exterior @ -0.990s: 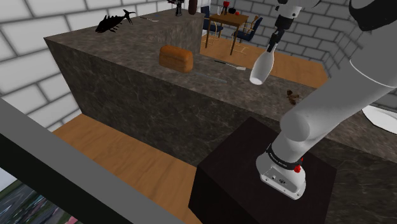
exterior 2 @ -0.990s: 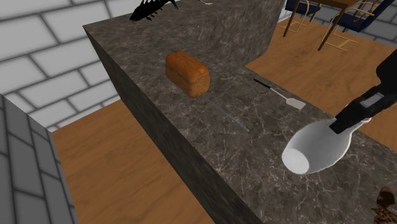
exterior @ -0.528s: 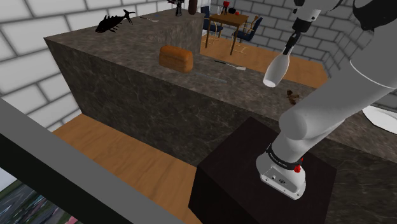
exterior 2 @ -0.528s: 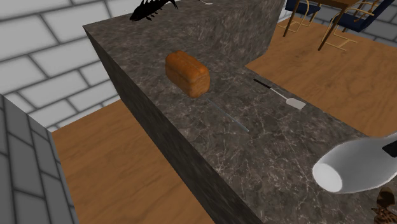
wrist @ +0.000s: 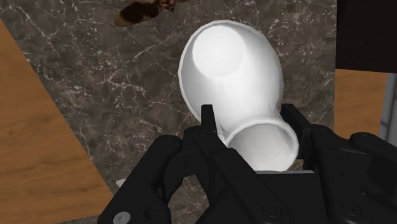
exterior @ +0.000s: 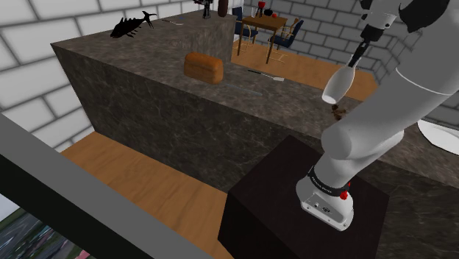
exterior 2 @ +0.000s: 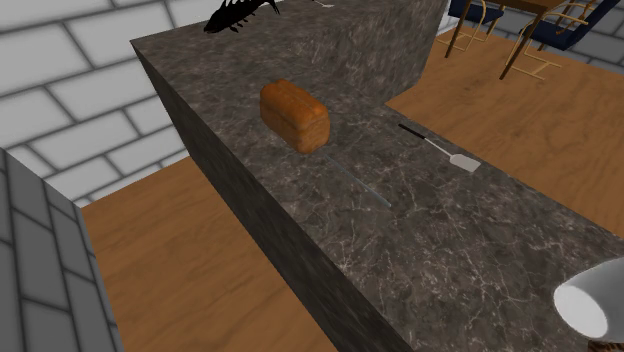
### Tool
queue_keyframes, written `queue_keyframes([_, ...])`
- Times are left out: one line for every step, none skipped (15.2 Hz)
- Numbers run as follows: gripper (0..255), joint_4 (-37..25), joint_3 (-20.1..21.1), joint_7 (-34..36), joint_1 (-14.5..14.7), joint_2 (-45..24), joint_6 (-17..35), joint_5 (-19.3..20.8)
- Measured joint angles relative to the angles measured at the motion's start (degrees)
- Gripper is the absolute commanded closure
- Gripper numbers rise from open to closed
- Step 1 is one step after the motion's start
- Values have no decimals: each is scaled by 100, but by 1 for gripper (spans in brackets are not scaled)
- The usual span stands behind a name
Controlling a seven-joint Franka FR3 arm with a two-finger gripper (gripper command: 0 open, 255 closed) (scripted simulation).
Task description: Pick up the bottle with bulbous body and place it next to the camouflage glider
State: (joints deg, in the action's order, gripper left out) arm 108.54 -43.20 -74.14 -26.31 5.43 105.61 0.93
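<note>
Wrist view: white bottle [wrist: 232, 70] clasped at its neck by the gripper [wrist: 250, 118], base pointed away toward the surface [wrist: 95, 76].

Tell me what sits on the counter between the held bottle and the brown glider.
Nothing. In the wrist view, bare dark marbled counter separates the white bottle, clasped by the gripper, from the glider.

Bare counter [exterior 2: 430, 240] lay open around the small brown object [wrist: 143, 11], beneath the white bottle [wrist: 232, 70] clasped in the tool [wrist: 248, 118]. The loaf [exterior 2: 294, 115] and flat utensil [exterior 2: 440, 148] sat well apart from it.
</note>
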Motion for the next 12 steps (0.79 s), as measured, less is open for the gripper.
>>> queue_keyframes([255,-166,-141,-247,-77,-173,-44,-117])
queue_keyframes([255,-316,-247,-454,-148,-296,-110,-206])
queue_keyframes([255,-380,-331,-625,-211,-407,-103,-291])
queue_keyframes([255,-542,-428,-829,-294,-570,-163,-412])
queue_keyframes([255,-624,-515,-1033,-385,-698,-172,-515])
queue_keyframes([255,-759,-592,-1219,-478,-824,-237,-613])
queue_keyframes([255,-827,-660,-1403,-577,-951,-237,-717])
queue_keyframes([255,-973,-734,-1632,-715,-1155,-270,-879])
queue_keyframes([255,-1112,-780,-1837,-850,-1353,-301,-1039])
queue_keyframes([255,-1276,-829,-2043,-1003,-1509,-386,-1166])
queue_keyframes([255,-1452,-861,-2230,-1162,-1679,-470,-1301])
queue_keyframes([255,-1692,-883,-2436,-1363,-1893,-590,-1467])
